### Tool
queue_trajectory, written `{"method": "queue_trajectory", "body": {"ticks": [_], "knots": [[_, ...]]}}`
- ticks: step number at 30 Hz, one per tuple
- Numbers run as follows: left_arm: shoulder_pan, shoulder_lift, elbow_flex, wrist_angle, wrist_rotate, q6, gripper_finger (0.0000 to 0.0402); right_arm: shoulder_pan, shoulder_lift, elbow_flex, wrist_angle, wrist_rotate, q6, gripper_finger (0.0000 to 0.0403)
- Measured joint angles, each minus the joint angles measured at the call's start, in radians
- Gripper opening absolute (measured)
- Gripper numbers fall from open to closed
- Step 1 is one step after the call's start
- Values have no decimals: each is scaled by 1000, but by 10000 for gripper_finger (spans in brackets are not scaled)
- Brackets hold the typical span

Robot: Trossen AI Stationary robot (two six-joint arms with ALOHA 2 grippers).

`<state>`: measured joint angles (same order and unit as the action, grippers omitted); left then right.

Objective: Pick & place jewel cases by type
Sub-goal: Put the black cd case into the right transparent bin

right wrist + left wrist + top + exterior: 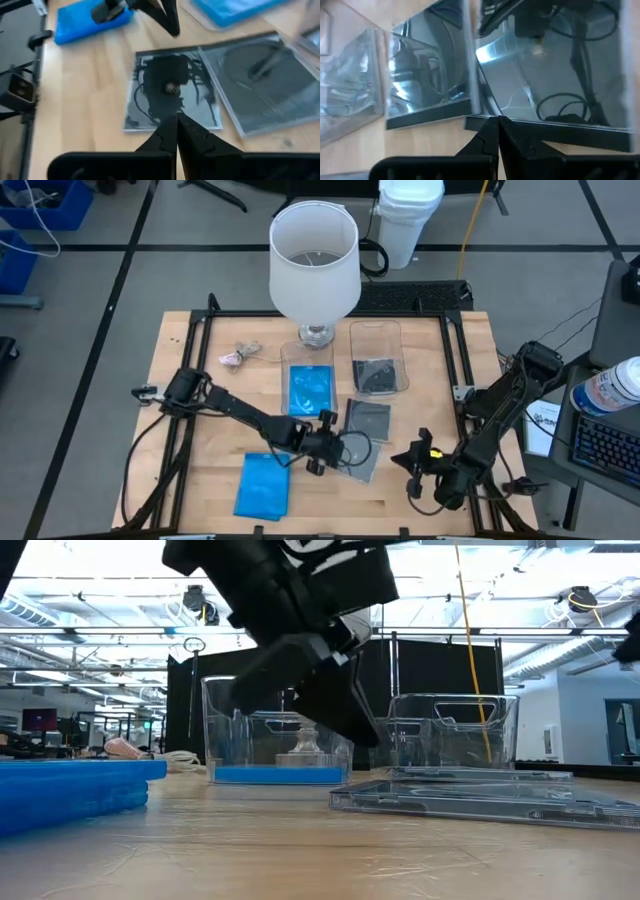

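Tabletop: grey case (357, 456) beside left gripper (327, 442).

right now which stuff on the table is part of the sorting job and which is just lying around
Part of the job:
- blue jewel case on the table
- blue jewel case in the left tub
- two grey jewel cases on the table
- grey jewel case in the right tub

Just lying about:
- white lamp
- small pinkish lump
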<state>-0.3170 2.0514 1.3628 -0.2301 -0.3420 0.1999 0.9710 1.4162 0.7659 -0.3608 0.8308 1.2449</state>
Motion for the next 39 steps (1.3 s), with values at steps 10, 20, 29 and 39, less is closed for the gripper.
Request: {"method": "queue_trajectory", "body": {"ticks": [10, 20, 29, 39], "knots": [[58, 0, 0, -8, 3, 59, 11, -44, 0, -3, -312, -119, 384, 0], [62, 0, 0, -31, 5, 146, 27, -203, 0, -111, -129, -386, 386, 47], [61, 0, 0, -42, 63, 170, 4, -279, -76, -236, 61, -461, 458, 111], [69, 20, -2, -56, 56, 199, 31, -294, -248, -446, 351, -382, 547, 140]]}}
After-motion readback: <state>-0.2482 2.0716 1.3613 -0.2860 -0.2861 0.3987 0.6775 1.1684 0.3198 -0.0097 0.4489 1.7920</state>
